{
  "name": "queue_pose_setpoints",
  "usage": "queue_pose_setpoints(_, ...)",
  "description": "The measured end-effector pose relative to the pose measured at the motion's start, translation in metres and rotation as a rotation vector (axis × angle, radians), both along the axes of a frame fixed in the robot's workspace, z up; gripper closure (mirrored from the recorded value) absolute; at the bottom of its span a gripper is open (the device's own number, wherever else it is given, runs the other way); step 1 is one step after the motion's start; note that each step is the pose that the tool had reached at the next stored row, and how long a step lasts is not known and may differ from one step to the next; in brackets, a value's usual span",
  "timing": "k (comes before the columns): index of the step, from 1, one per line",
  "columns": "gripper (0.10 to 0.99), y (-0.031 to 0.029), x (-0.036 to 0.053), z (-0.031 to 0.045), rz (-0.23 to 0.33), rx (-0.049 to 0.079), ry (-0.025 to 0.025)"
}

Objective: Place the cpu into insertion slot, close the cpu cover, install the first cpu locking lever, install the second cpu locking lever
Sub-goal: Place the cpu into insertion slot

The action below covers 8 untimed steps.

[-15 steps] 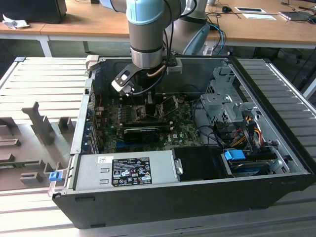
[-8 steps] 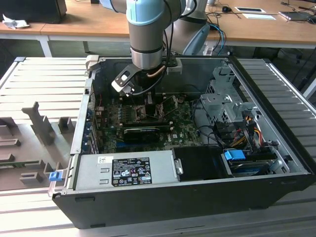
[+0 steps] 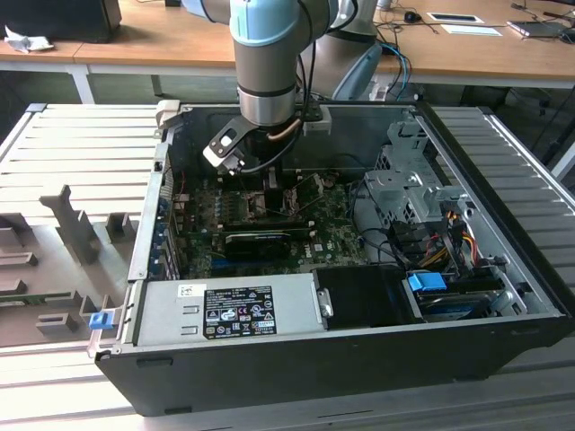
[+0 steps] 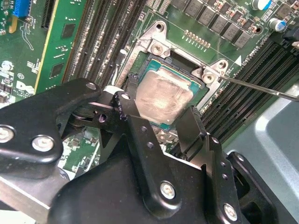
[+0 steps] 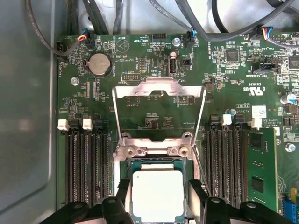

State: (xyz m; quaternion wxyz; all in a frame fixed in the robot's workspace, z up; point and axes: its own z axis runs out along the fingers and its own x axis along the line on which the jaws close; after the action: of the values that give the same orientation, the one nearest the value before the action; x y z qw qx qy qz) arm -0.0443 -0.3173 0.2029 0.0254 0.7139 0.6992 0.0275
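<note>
End effector is down inside the open pc case, over the green mobo. It's open over the cpu w/ fingers clear of two opposite edges. Cpu cover is flipped up, wide open. Cpu sits in the insertion slot, about level w/ its black rim afaict. One locking lever pokes out sideways from the slot's corner, not latched.
</note>
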Motion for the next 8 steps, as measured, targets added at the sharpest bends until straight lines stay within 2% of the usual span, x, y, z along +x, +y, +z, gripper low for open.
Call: queue_pose_setpoints(8, 0.482, 0.0022, 0.0, -0.0002, 0.0, 0.002, 0.0001)
